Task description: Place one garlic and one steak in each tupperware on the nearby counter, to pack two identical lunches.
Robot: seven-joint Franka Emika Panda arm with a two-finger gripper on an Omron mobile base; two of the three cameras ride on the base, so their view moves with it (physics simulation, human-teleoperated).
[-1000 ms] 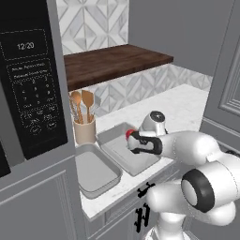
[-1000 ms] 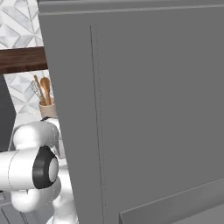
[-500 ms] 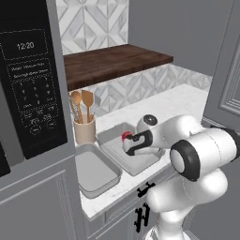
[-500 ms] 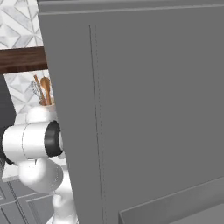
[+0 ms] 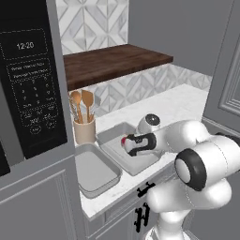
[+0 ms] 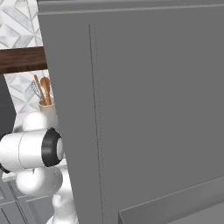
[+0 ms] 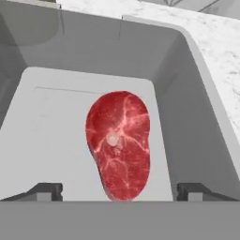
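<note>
Steak (image 7: pixel 120 143) flat in tupperware (image 7: pixel 197 108), between spread gripper (image 7: pixel 120 191) tips, seemingly released.

We see one steak (image 7: pixel 119 143), a flat red slab with pinkish-white marbling and a pale spot near its middle, lying flat on the floor of a grey tupperware (image 7: pixel 187 117). It sits just ahead of the jaws, centred between the two tips, touching neither, long axis running away from them. In the left base view that tupperware (image 5: pixel 112 147) is the right one of two alike shallow grey trays standing side by side on the white veined counter (image 5: pixel 183 105). The left tupperware (image 5: pixel 96 168) lies off to the jaws' side.
</note>
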